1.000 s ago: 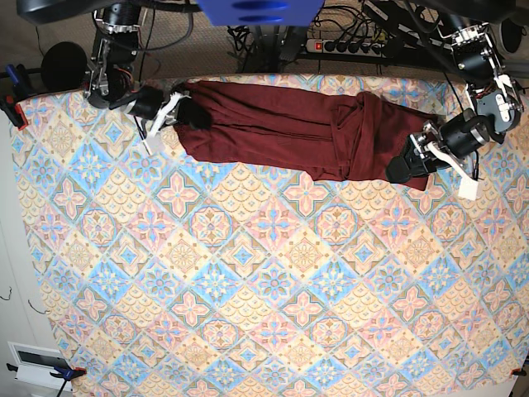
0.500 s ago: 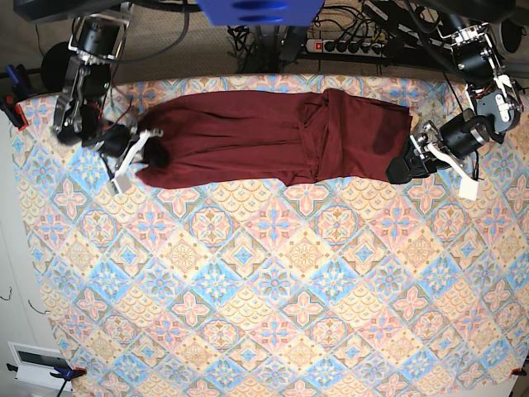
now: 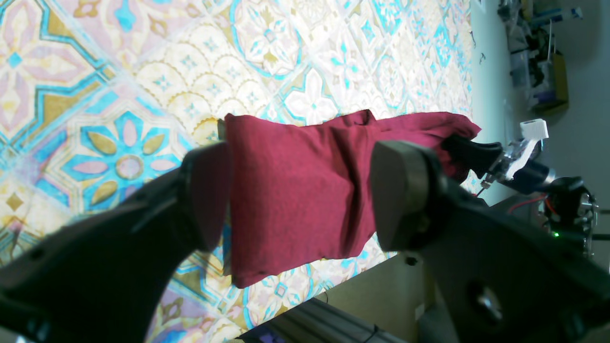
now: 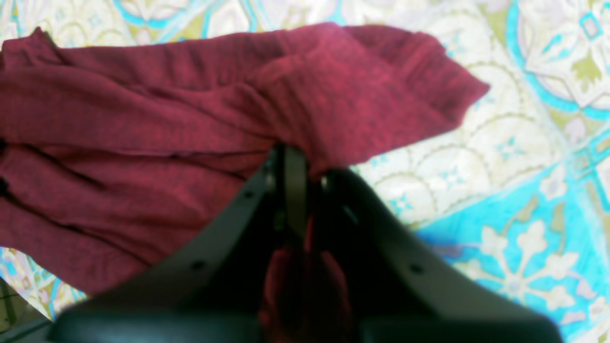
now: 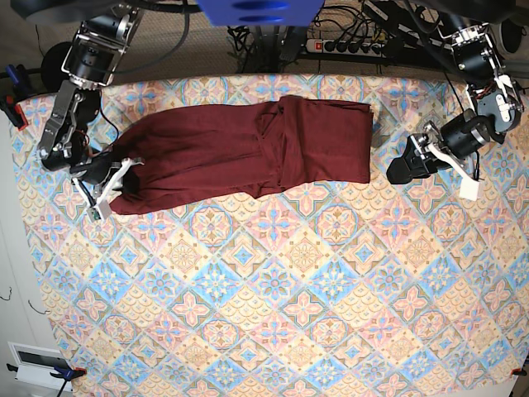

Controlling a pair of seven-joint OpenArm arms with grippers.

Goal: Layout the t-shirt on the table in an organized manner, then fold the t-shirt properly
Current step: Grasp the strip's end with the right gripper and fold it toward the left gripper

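Base view: the t-shirt lies stretched in a long band along the far edge of the table, bunched with a fold near its middle. The right gripper is clamped on the t-shirt end nearest the table's left edge; the right wrist view shows fabric pinched between its closed jaws. The left gripper stands wide apart, just beside the opposite end and holding nothing.
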